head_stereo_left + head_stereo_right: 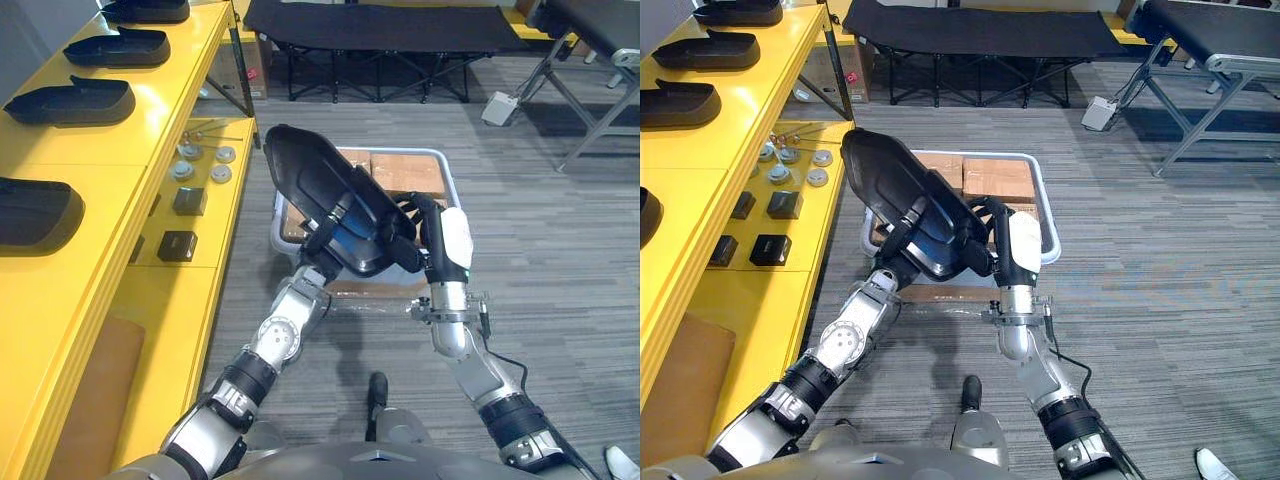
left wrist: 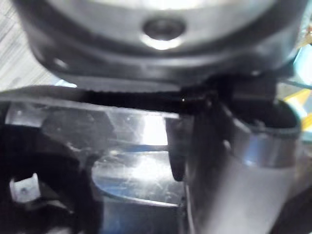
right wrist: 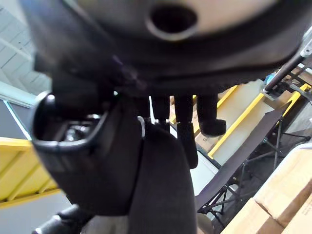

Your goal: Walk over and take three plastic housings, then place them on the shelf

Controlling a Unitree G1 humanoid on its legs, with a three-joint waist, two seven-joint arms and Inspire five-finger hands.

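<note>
No lettering, number or sign could be read anywhere in the scene. A small red label (image 1: 851,76) on a brown cardboard box (image 1: 859,88), standing on the floor just beyond the far end of the yellow metal shelf (image 1: 770,90), was too small to make out.

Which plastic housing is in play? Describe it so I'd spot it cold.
From the yellow shelf on the robot's left, look right to the white bin on the floor. Above it the black housing stands tilted, gripped by the left hand and the right hand. The other housings lie flat on the shelf; this one is airborne.
</note>
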